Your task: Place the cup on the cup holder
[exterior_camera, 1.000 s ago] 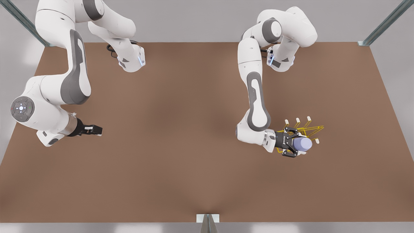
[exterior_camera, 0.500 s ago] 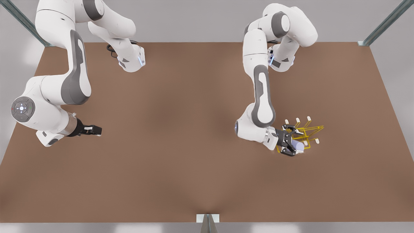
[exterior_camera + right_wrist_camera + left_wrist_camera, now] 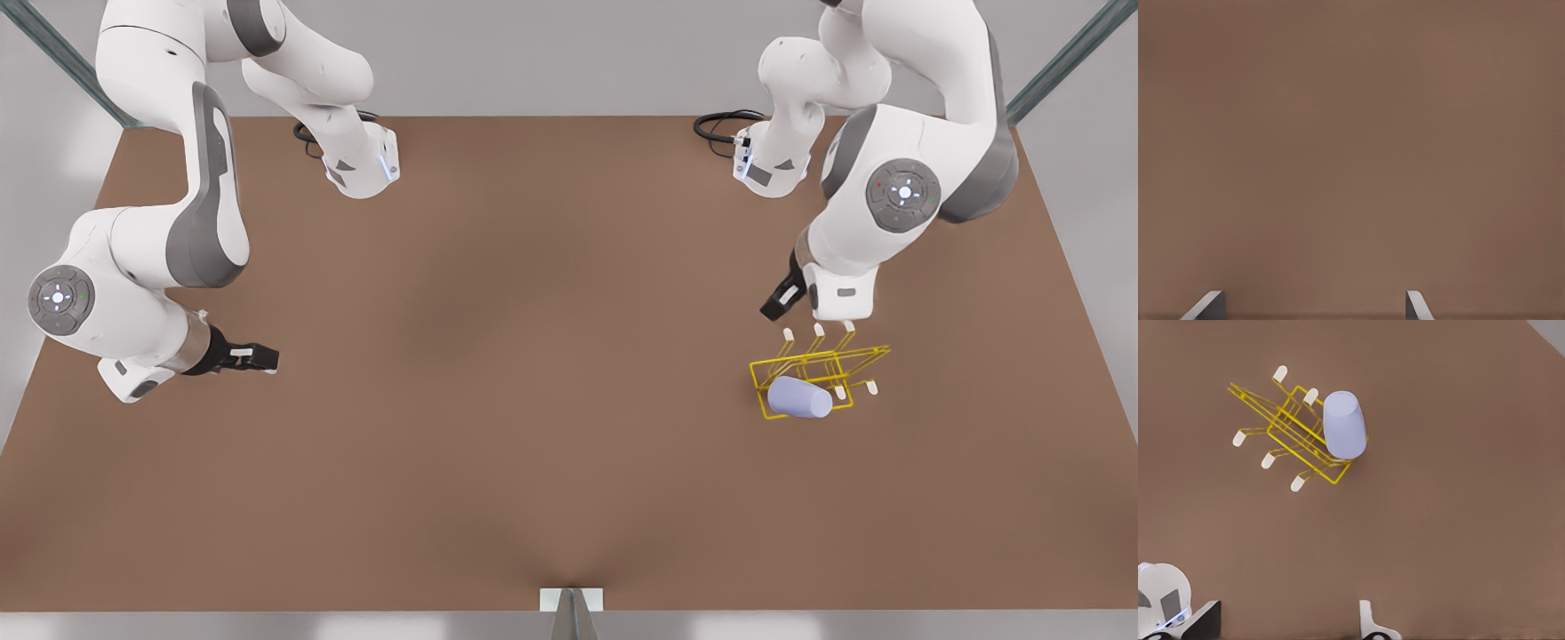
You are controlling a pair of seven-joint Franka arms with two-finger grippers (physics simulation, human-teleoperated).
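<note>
The pale lavender cup (image 3: 800, 397) lies on its side on the front end of the yellow wire cup holder (image 3: 858, 355), at the front view's right. My left gripper (image 3: 782, 302) hangs open above and behind the holder, apart from both. From the left wrist view I look down on the cup (image 3: 1343, 425) resting over the cup holder (image 3: 1281, 430), with my left gripper (image 3: 1286, 627) wide open and its fingertips (image 3: 1367, 619) far from them. My right gripper (image 3: 267, 358) waits open over bare table at the front view's left, also as the right gripper (image 3: 1311, 305).
The brown table (image 3: 533, 356) stretches between the two arms. Both arm bases (image 3: 360, 164) stand at the back edge, with a black cable (image 3: 720, 124) beside the right-hand one. A metal post (image 3: 571, 609) sits at the front edge.
My left gripper opened and let go of the cup, then lifted away toward the back. The cup now rests on the holder. The right arm stayed still.
</note>
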